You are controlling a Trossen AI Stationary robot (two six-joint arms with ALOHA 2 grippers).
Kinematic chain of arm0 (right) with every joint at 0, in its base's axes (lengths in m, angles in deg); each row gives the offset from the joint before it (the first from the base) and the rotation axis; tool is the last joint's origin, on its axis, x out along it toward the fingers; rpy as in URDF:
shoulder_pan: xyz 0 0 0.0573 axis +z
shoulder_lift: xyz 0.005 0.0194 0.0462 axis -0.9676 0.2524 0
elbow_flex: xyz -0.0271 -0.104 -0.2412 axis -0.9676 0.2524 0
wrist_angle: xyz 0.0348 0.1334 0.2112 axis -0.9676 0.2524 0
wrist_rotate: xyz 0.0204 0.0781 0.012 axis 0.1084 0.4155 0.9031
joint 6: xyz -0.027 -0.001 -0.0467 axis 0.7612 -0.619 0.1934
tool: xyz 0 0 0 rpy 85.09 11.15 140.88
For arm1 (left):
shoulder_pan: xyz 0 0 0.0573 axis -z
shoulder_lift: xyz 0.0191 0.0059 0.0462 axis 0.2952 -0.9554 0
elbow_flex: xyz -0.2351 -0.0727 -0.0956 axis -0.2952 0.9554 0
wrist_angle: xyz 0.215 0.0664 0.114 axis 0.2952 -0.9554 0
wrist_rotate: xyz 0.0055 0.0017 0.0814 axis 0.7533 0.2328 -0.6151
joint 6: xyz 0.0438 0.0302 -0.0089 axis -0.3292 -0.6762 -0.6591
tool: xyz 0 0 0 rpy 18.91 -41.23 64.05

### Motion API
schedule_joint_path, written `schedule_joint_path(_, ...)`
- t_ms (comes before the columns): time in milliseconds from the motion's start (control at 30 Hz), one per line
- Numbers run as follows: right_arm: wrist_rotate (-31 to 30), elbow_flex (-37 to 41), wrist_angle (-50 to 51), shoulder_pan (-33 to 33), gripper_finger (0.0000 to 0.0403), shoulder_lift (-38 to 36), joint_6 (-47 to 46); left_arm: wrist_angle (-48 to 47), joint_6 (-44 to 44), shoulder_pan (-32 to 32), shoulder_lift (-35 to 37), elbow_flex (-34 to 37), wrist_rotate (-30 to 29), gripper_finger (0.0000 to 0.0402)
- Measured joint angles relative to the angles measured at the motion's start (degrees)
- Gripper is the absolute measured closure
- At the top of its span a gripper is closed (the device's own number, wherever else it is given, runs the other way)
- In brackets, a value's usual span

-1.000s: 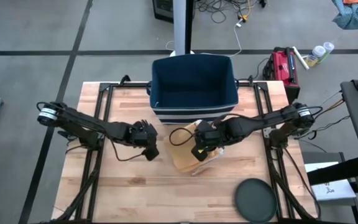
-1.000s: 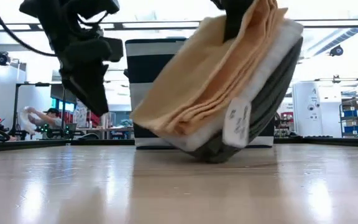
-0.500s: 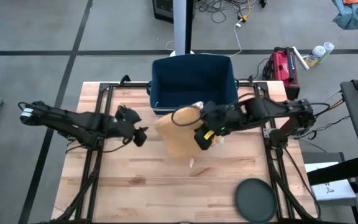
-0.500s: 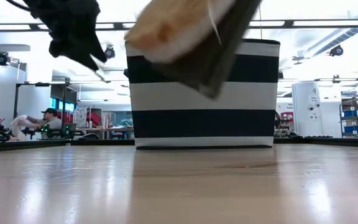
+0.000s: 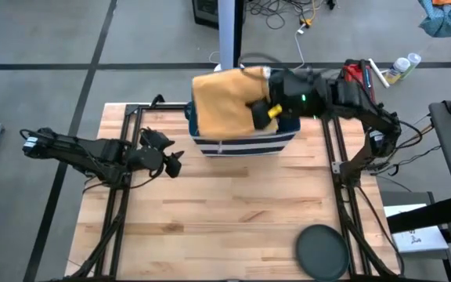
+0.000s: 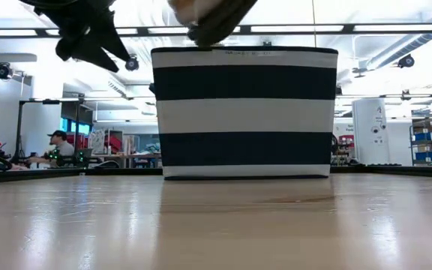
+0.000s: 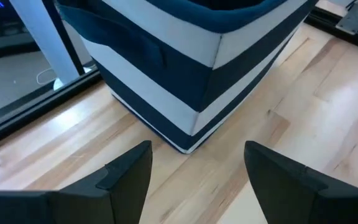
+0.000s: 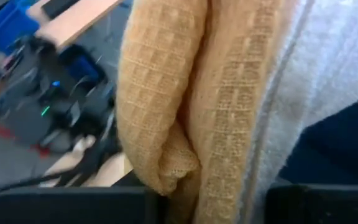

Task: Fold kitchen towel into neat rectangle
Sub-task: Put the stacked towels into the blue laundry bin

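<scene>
A stack of folded towels [image 5: 224, 102], yellow waffle cloth [image 8: 166, 93] on top with a white layer [image 8: 316, 81] and a dark layer, hangs over the opening of the blue-and-white striped basket [image 5: 245, 143] at the table's far edge. My right gripper [image 5: 266, 111] is shut on it. In the low view only the stack's lower edge [image 6: 210, 13] shows, above the basket's rim [image 6: 246, 51]. My left gripper [image 5: 172, 164] stands open to the left of the basket, above the table, with nothing between its fingers [image 7: 129, 171]. My right gripper pinches the folded stack between its two fingers, several layers at once, at the stack's right side [image 5: 255, 110]. It comes from the table's right, slanting down. The stack is lifted clear of table and basket; its folded yellow edge [image 8: 179, 174] sits between the fingers.
A dark round disc [image 5: 321, 252] lies near the table's front right corner. Bare wooden tabletop [image 5: 225, 211] spreads in front of the basket. A red case [image 5: 357, 78] sits on the floor past the far right corner. A person [image 6: 55, 142] sits in the room behind.
My right gripper has risen and gone toward the far edge, carrying the towel stack from the tabletop to above the basket, lifted fully clear. My left gripper has drawn back toward the table's left edge and risen, staying open.
</scene>
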Motion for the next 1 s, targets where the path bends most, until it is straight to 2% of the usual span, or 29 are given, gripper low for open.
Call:
schedule_joint_path(200, 7.5, 0.6, 0.0, -11.8, 0.0333, 0.1, -0.3, 1.1, -0.2, 0.0, -0.9, 0.0, 0.0, 0.0154)
schedule_joint_path(433, 12.0, 3.5, 4.0, -21.3, 0.0333, 0.3, -0.6, 1.3, -0.7, 0.0, -1.6, 0.0, 0.0, 0.0154)
schedule_joint_path(733, 18.8, 10.8, 5.7, -23.1, 0.0333, 0.3, -3.9, 1.2, -2.8, 0.0, -2.9, 0.0, 0.0, 0.0154)
schedule_joint_path(867, 18.8, 14.7, 1.9, -23.5, 0.0333, 0.3, -7.0, 1.2, -3.9, 0.0, -3.2, 0.0, 0.0, 0.0154)
schedule_joint_path(1000, 22.1, 18.2, -5.0, -24.5, 0.0333, 0.3, -9.7, 1.2, -3.9, 0.0, -3.2, 0.0, 0.0, 0.0154)
